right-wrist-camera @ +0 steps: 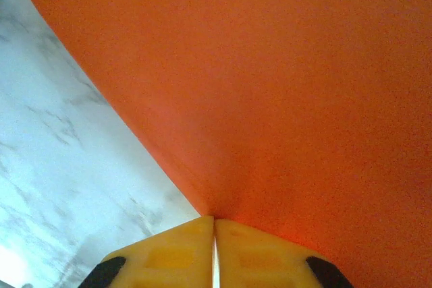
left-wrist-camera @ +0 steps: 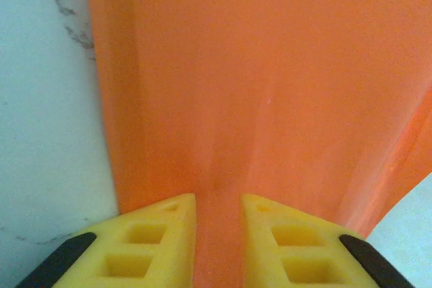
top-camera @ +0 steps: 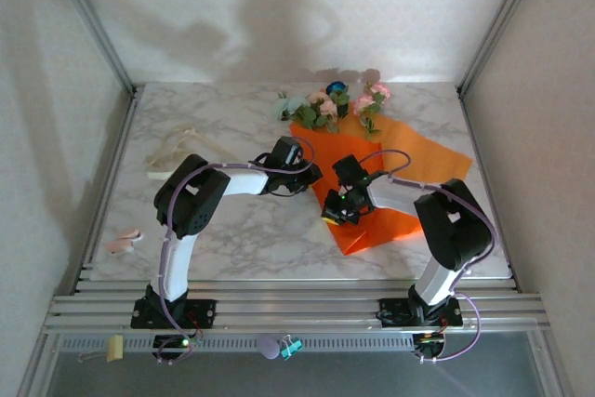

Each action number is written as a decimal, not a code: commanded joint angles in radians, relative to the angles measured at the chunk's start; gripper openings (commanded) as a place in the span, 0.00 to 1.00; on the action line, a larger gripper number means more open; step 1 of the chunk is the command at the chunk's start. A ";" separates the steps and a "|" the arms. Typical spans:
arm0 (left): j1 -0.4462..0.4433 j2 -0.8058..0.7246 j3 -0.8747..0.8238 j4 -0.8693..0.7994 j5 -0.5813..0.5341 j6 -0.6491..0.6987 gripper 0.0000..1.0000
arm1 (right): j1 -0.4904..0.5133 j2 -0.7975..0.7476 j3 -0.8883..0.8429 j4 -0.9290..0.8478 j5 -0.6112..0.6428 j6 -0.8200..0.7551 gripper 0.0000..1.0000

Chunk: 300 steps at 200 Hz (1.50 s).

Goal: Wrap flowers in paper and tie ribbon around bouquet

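Observation:
The orange paper (top-camera: 409,160) lies creased across the right half of the marble table. The flowers (top-camera: 335,104), pink, whitish and one blue, stick out past its far edge. My left gripper (top-camera: 307,174) is at the paper's left edge. In the left wrist view its fingers (left-wrist-camera: 218,197) stand a little apart, around a raised fold of the paper (left-wrist-camera: 270,65). My right gripper (top-camera: 337,214) is at the paper's near left edge. Its fingers (right-wrist-camera: 214,218) are pressed almost together, pinching the rim of the paper (right-wrist-camera: 283,85). The cream ribbon (top-camera: 177,151) lies loose at the far left.
A small pink object (top-camera: 124,241) lies near the table's left edge. Clips (top-camera: 290,348) sit on the front rail below the arm bases. Aluminium posts and white walls box in the table (top-camera: 232,230).

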 commanded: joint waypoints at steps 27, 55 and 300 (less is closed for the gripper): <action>0.018 0.057 0.030 -0.041 0.002 0.015 0.23 | 0.033 -0.159 -0.165 -0.279 0.062 -0.101 0.12; 0.023 0.074 0.059 -0.054 0.012 0.024 0.23 | 0.034 -0.264 -0.225 -0.311 0.050 -0.090 0.14; 0.140 0.089 0.198 -0.214 -0.056 0.115 0.24 | -0.173 -0.335 0.153 -0.517 0.034 -0.202 0.43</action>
